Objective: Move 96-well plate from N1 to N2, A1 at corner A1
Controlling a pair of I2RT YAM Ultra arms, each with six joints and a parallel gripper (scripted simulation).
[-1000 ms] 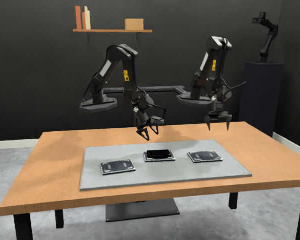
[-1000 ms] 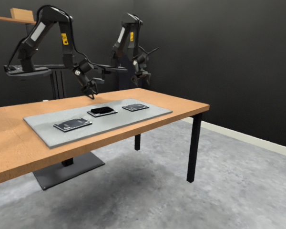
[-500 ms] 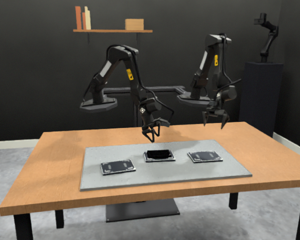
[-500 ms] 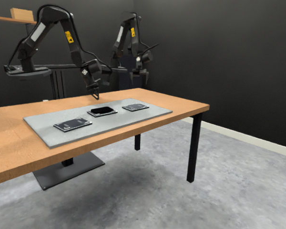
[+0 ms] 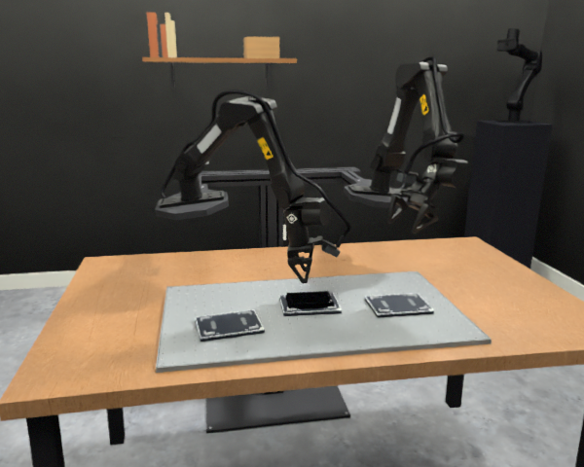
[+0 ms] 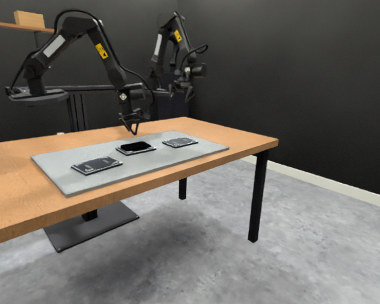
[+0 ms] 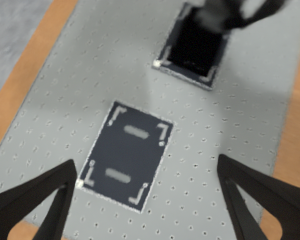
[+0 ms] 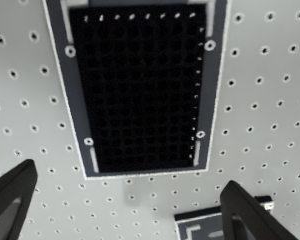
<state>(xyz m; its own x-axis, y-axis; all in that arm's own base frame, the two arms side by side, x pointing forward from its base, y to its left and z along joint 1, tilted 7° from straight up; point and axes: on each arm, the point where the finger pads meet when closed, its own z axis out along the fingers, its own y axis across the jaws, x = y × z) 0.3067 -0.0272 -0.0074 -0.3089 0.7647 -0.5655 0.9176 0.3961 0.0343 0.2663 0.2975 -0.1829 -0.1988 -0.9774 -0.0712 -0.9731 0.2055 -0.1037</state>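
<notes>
Left to right in the top view, an unoccupied nest point(image 5: 227, 325) point(image 6: 97, 164) lies at the lower left of the gray perforated board point(image 5: 192, 351) point(image 6: 52, 170) point(image 7: 230, 130) point(image 8: 25, 125), its pale corner locators showing. The middle nest point(image 5: 312, 312) point(image 6: 136, 152) point(image 7: 182, 79) point(image 8: 74, 95) comes next, with the black 96-well plate point(image 5: 309, 300) point(image 6: 135, 145) point(image 7: 195, 47) point(image 8: 140, 95) lying in it (so dark that its cut corner is hard to make out).

Just above that plate is the right gripper point(image 5: 302, 280) point(image 6: 134, 133) point(image 8: 135, 178), pointing down and apart from it. Its fingers stand wide, with nothing between them; in its own wrist view the tips show at lower left and lower right, while the plate fills the upper middle. A corner of another nest peeks in at lower right, partly behind a finger.

The right-hand nest point(image 5: 399, 305) point(image 6: 180, 142) point(image 7: 127, 155) carries no plate; in the left wrist view it is left of center, with the middle nest at upper right. The left gripper point(image 5: 404, 225) point(image 6: 178, 98) point(image 7: 146, 164) hangs toward the upper right of the top view, well apart from the plate, its fingers also spread wide and holding nothing.
</notes>
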